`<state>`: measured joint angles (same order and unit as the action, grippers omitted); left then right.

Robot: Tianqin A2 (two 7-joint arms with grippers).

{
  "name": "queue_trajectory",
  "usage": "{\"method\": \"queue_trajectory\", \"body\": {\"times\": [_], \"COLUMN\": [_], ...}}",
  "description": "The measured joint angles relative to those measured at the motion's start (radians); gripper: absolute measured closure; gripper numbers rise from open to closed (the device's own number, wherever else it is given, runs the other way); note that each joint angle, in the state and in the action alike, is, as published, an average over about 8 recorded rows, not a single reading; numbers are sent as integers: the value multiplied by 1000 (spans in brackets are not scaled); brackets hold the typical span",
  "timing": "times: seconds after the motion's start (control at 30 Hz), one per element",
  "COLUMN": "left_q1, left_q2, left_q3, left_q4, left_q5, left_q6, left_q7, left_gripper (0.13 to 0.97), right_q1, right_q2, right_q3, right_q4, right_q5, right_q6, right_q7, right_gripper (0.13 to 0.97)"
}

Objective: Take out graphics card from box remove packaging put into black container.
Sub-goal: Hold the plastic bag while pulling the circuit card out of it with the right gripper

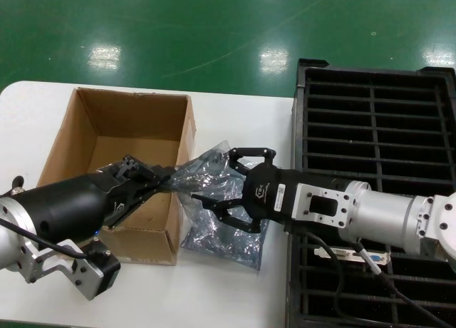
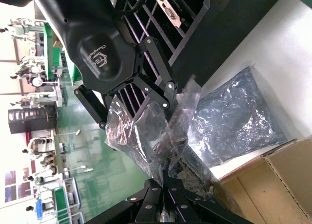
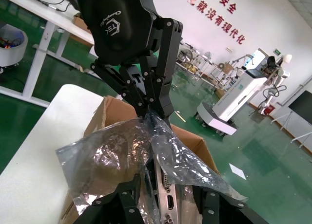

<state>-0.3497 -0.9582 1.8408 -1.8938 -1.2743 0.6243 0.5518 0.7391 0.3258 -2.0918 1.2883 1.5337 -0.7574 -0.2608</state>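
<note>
The packaging [image 1: 206, 175], a crinkly grey-silver bag, hangs stretched between my two grippers just right of the brown box [image 1: 114, 128]. My left gripper [image 1: 158, 182] is shut on the bag's near end [image 2: 164, 173] beside the box's right wall. My right gripper [image 1: 217, 178] stands open with its fingers spread either side of the bag's mouth. In the right wrist view the graphics card [image 3: 170, 204] shows its silver bracket with port cut-outs between the spread jaws of that gripper [image 3: 168, 185]. The black container [image 1: 377, 128] lies to the right under the right arm.
The crinkly bag's lower end lies flat on the white table [image 1: 235, 299] below the grippers. Another card's silver bracket [image 1: 356, 255] sits in a slot of the black container. The table's back edge meets green floor [image 1: 214, 36].
</note>
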Motion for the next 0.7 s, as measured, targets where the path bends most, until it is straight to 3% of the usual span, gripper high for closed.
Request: {"method": "queue_trajectory", "body": {"times": [0.23,0.7], "left_q1": [0,0], "left_q2": [0,0], "left_q3": [0,0], "left_q4": [0,0], "left_q5": [0,0], "left_q6": [0,0], "left_q7": [0,0], "left_gripper": [957,957], "right_q1": [-1,-2], "right_q2": [-2,2], "right_q3": [3,3], "right_q4": [-6,-14], "right_q5": [7,24], "right_q6": [-3,-25], "right_q7": [3,-5], "right_gripper": [712,875]}}
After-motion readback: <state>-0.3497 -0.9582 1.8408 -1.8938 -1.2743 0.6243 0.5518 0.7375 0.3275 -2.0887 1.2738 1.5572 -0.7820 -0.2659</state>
